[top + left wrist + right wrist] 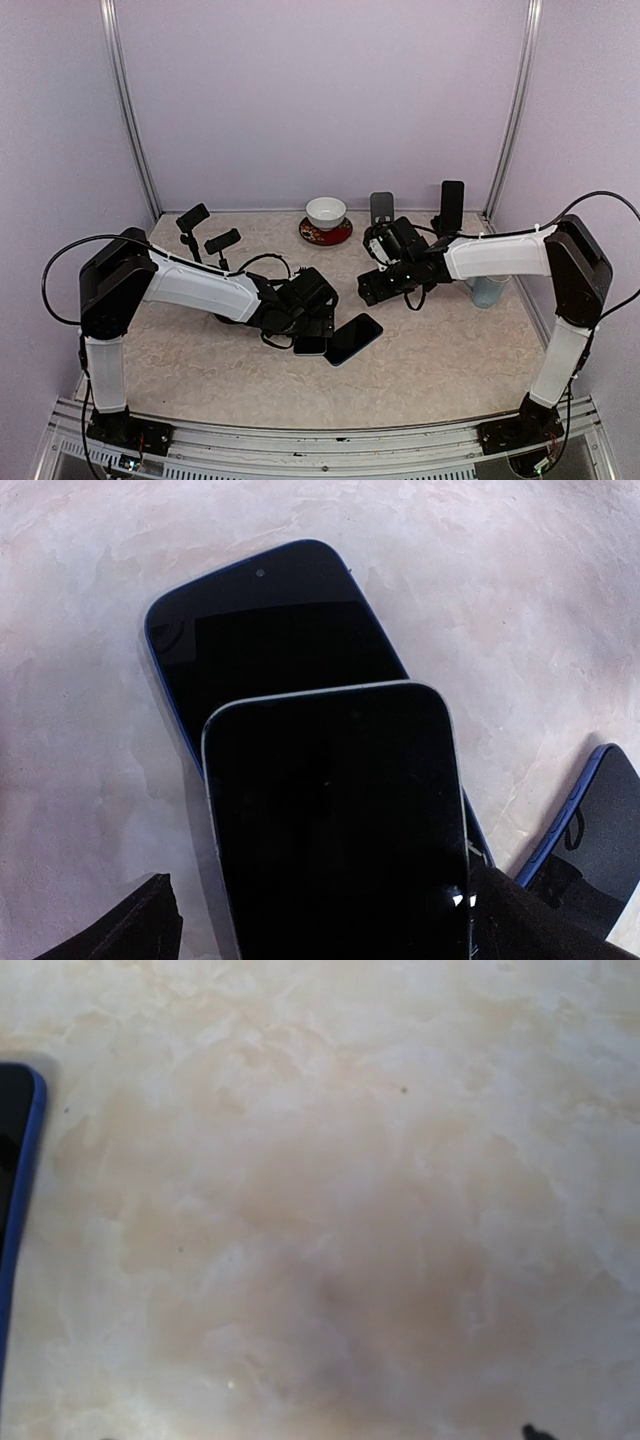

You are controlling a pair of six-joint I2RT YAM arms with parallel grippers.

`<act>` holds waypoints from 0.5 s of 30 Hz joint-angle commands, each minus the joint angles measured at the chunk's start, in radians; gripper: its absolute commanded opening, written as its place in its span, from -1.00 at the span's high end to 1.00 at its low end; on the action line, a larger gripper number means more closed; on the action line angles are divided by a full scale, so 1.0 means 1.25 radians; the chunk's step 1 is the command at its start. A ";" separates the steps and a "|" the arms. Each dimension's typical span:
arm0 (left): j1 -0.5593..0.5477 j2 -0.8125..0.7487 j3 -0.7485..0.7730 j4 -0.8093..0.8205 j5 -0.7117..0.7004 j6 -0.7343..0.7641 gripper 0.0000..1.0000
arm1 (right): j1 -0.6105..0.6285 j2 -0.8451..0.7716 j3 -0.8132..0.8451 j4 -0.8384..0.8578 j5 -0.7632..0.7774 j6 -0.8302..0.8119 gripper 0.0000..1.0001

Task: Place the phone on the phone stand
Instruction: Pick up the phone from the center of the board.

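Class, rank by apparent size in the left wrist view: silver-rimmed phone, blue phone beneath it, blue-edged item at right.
1. silver-rimmed phone, though nearest the camera
2. blue phone, partly covered
3. blue-edged item, cut off

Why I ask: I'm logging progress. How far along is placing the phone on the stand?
Done: nothing yet; the grey upright phone stand looks bare. In hand: the left gripper straddles the silver-edged black phone lying across a blue-edged phone. Left: gripping, lifting and setting it on the stand.
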 commanded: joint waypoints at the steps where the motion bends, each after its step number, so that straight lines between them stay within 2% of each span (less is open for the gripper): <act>1: -0.005 0.027 0.026 -0.004 0.011 0.013 -0.98 | -0.009 -0.027 -0.009 0.011 0.010 0.001 -0.69; 10: -0.007 0.039 0.030 -0.003 0.012 0.017 -0.94 | -0.012 -0.028 -0.011 0.012 0.010 0.000 -0.70; 15: -0.011 0.035 0.031 -0.002 0.005 0.024 -0.78 | -0.012 -0.031 -0.013 0.011 0.013 0.001 -0.70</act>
